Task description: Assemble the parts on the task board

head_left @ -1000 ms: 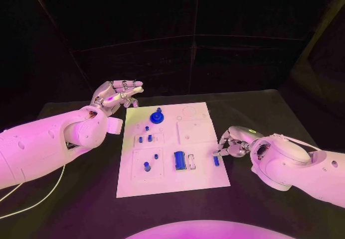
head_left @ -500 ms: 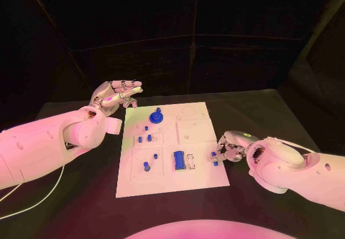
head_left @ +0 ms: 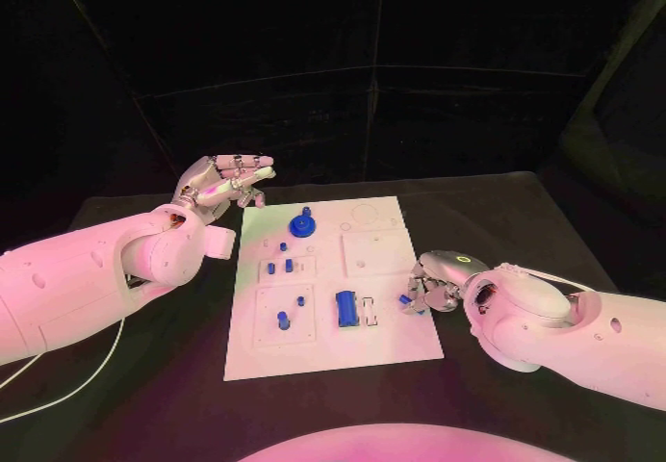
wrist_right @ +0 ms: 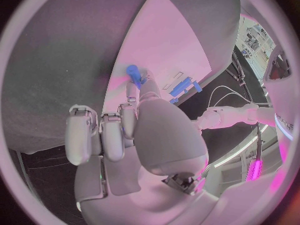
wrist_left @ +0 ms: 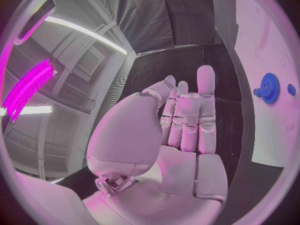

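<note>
One task board (head_left: 389, 346) on the black bench (head_left: 527, 221), lying lengthwise down the middle, and two hands in play.

Nearest in: the right hand (head_left: 432, 290) sits at the board's right edge, about halfway along, fingers curled in around a small blue part (head_left: 405, 300) – the right wrist view shows that part (wrist_right: 133, 74) pinched at the fingertips, right over the white surface. Whether it's touching the board I can't tell.

Just inward of that hand there's a long blue block (head_left: 345, 308) standing in the board beside a pale rectangular slot (head_left: 370, 310). Toward the board's left edge, a square recessed panel holds two small blue pieces (head_left: 283, 320) close together. Further up, a cluster of three or four little blue pegs (head_left: 286, 265) – too small to count for sure. Farthest away, near the far edge, one blue gear (head_left: 303, 227) with a knob poking up; the left wrist view catches the same gear (wrist_left: 270, 87).

The left hand (head_left: 222, 180) hangs in the air off the board's far left corner, holding nothing, fingers mostly straight and near each other, thumb folded across the palm.

A thin pale cable (head_left: 69, 371) trails over the bench's near left corner, under the left arm.
</note>
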You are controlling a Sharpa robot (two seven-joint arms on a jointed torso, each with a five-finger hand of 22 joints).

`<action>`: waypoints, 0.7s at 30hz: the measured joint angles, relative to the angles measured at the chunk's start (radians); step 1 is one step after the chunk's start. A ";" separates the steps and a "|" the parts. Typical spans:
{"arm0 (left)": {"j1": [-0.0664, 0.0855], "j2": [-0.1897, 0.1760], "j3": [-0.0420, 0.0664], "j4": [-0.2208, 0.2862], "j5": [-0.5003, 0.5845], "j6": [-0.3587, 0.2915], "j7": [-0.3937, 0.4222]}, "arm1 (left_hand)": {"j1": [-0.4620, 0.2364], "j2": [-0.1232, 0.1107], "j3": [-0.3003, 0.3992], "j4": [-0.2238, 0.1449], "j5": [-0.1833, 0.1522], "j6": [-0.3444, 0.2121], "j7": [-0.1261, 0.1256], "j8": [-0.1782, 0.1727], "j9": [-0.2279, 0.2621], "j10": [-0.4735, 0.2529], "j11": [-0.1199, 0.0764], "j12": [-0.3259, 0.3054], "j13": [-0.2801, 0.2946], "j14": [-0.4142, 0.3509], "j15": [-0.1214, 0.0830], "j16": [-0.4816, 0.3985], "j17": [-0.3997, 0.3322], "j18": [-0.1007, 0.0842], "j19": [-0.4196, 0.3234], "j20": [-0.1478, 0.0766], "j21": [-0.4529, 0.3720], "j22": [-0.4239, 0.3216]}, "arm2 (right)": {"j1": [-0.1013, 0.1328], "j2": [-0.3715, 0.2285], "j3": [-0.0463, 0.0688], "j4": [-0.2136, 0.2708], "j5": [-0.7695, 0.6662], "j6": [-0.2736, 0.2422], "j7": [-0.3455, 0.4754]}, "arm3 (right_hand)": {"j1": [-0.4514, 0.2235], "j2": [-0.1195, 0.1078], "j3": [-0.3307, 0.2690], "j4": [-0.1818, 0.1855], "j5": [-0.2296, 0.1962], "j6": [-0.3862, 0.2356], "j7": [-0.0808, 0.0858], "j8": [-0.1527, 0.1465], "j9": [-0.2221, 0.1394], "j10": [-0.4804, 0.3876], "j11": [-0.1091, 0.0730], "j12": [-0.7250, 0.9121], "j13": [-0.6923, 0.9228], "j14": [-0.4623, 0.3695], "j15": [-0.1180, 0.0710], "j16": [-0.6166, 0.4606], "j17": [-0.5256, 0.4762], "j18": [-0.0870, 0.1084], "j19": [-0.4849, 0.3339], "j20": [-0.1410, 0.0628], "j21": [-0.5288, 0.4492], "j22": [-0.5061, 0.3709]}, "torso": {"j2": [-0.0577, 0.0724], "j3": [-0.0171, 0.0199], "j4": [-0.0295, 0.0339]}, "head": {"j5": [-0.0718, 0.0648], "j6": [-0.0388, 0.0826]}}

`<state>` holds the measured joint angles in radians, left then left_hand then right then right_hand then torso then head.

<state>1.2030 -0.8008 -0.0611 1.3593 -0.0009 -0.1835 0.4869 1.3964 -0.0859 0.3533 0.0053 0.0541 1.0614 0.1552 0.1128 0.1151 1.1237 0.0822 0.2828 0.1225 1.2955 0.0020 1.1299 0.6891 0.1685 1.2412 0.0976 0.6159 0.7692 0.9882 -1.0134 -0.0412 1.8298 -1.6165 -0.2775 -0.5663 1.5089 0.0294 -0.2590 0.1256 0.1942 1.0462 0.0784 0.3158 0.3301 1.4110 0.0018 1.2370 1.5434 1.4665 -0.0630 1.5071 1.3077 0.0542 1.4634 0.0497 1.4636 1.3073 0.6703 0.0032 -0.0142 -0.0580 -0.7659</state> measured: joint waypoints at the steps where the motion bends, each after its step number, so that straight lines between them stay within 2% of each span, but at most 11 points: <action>1: 0.000 0.000 0.000 0.000 0.000 0.000 0.000 | 0.000 0.000 0.000 0.000 0.000 0.000 0.000 0.000 0.000 0.000 0.000 0.000 0.000 0.000 0.000 0.000 0.000 0.000 0.000 0.000 0.000 0.000 | 0.000 0.003 0.000 -0.001 -0.016 0.008 0.000 | 0.003 -0.003 0.003 -0.004 -0.002 0.000 0.000 0.000 0.001 0.000 0.000 -0.003 0.006 0.000 0.000 0.000 0.000 0.000 0.000 0.000 -0.002 0.000 | 0.000 -0.0002 0.0000 | 0.000 0.000; 8: 0.000 -0.003 0.000 0.001 0.000 0.000 0.000 | 0.000 0.000 0.000 0.000 0.000 0.000 0.000 0.000 0.000 0.000 0.000 0.000 0.000 0.000 0.000 0.000 0.000 0.000 0.000 0.000 0.000 0.000 | 0.001 0.014 0.005 0.001 -0.094 0.056 0.006 | 0.015 -0.010 0.019 -0.025 -0.010 0.001 0.001 -0.026 -0.003 -0.009 0.002 -0.015 0.016 0.000 0.000 0.000 0.000 0.000 0.000 0.000 -0.009 0.000 | 0.000 -0.0005 0.0005 | 0.001 -0.002; 14: 0.000 -0.003 0.000 0.001 0.000 0.000 -0.001 | 0.000 0.000 0.000 0.000 0.000 0.000 0.000 0.000 0.000 -0.004 0.004 0.005 0.000 -0.004 0.004 0.000 -0.001 0.000 0.000 0.000 0.000 0.000 | 0.002 0.018 0.006 0.007 -0.129 0.084 0.012 | 0.018 -0.013 0.034 -0.010 0.145 0.002 0.002 -0.055 -0.005 -0.016 0.002 -0.033 0.012 0.000 0.000 -0.005 0.000 0.000 -0.004 0.004 -0.009 0.000 | 0.000 -0.0005 0.0004 | 0.001 -0.003; 17: 0.000 -0.004 0.000 0.001 0.000 0.001 -0.001 | 0.000 0.000 0.000 0.000 0.000 0.000 0.000 0.000 0.000 -0.004 0.004 0.005 0.000 -0.004 0.004 0.000 -0.001 0.000 0.000 0.000 0.000 0.000 | 0.002 0.018 0.006 0.010 -0.140 0.091 0.015 | 0.019 -0.014 0.048 0.004 0.215 0.005 0.004 -0.061 -0.003 -0.016 0.002 -0.035 0.006 0.000 0.000 -0.005 0.000 0.000 -0.004 0.004 -0.009 0.000 | 0.000 -0.0004 0.0004 | 0.001 -0.003; 21: 0.000 -0.004 0.000 0.001 0.000 0.001 -0.002 | 0.000 0.000 0.000 0.000 0.000 0.000 0.000 0.000 0.000 -0.004 0.004 0.005 0.000 -0.004 0.004 0.000 -0.001 0.000 0.000 0.000 0.000 0.000 | 0.001 0.017 0.005 0.015 -0.145 0.089 0.015 | 0.008 -0.003 0.087 0.012 0.229 0.017 -0.001 -0.068 -0.002 -0.016 0.002 -0.026 -0.004 0.000 0.000 -0.005 0.000 0.000 -0.004 0.004 -0.009 0.000 | -0.001 -0.0001 0.0005 | 0.002 -0.004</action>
<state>1.2028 -0.8046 -0.0612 1.3608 -0.0010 -0.1826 0.4853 1.3964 -0.0859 0.3533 0.0053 0.0541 1.0614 0.1552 0.1128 0.1151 1.1201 0.0858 0.2878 0.1223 1.2919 0.0056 1.1299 0.6878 0.1686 1.2412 0.0976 0.6159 0.7693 0.9888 -0.9962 -0.0366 1.8450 -1.7615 -0.1889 -0.5515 1.5166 0.0264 -0.1720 0.1379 0.4231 1.0629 0.0774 0.2476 0.3284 1.3949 0.0035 1.2113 1.5396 1.4664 -0.0631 1.5023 1.3075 0.0543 1.4597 0.0535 1.4550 1.3073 0.6697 0.0031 -0.0137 -0.0561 -0.7702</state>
